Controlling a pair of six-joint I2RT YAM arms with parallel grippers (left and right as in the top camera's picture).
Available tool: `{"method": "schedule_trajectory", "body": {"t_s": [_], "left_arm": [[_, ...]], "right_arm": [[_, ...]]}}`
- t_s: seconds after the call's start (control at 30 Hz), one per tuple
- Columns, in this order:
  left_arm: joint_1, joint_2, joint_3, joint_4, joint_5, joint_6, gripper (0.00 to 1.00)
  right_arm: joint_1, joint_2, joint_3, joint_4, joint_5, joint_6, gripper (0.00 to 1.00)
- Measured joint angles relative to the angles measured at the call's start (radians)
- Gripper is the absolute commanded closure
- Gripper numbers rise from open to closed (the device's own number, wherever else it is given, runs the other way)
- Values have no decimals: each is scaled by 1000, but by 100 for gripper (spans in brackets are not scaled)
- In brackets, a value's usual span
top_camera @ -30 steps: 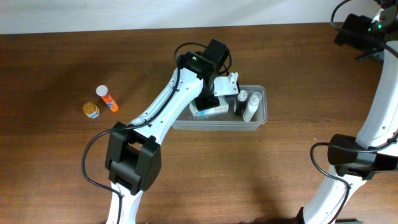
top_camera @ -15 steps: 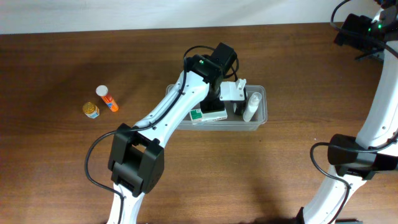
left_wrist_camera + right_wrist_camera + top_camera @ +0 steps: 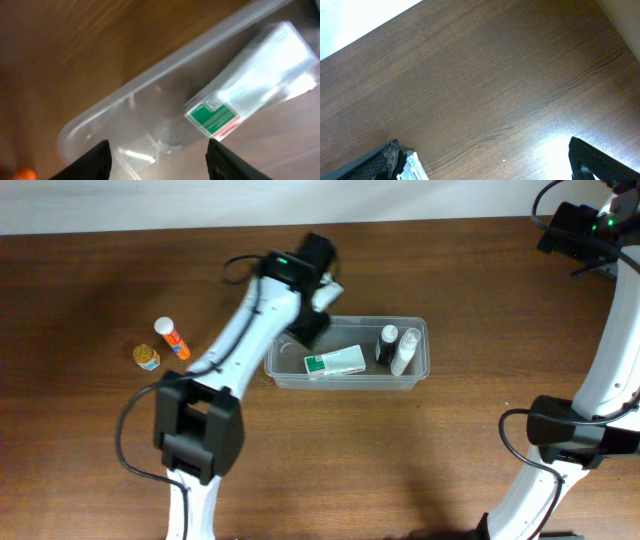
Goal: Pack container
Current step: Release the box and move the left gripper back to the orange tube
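The clear plastic container [image 3: 410, 378] sits mid-table. In it lie a white and green box [image 3: 335, 362], a dark bottle [image 3: 387, 345] and a white bottle [image 3: 405, 351]. My left gripper [image 3: 312, 320] hovers over the container's left end, open and empty. The left wrist view shows the container's corner [image 3: 95, 125] and the box [image 3: 250, 85] beyond my right finger. An orange tube with a white cap [image 3: 171, 338] and a small yellow jar [image 3: 147, 357] lie on the table at left. My right gripper [image 3: 485, 160] is open over bare table, far right.
The right arm's base [image 3: 575, 435] stands at the near edge, right of centre. A white wall runs along the table's far edge.
My left gripper has let go of the box, which now lies in the container, and has drawn back to the left. The right arm has not moved.
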Motion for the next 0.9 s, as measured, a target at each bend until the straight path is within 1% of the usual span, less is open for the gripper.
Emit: {"method": "schedule_trajectory", "body": {"t_s": [0.13,0.33,0.47,0.57,0.77,0.83,0.87,0.9], "left_arm": [[66,0,50,-58,53,-72,37],[84,-57,121,-77,87,-140,21],[104,-129,138,-111,73,-193,20],[171,-158,147,-155,72,-212,21],[363,-159,147,-198,53,-230,20],[403,-159,147,-211,49,-230,19],[417,-159,147,-216,48,-230,16],[430,-159,147,-220,49,-230,16]], "right_arm": [[0,0,0,0,0,0,2],[0,0,0,0,0,0,2],[0,0,0,0,0,-1,2],[0,0,0,0,0,0,2],[0,0,0,0,0,0,2],[0,0,0,0,0,0,2],[0,0,0,0,0,0,2],[0,0,0,0,0,-1,2]]}}
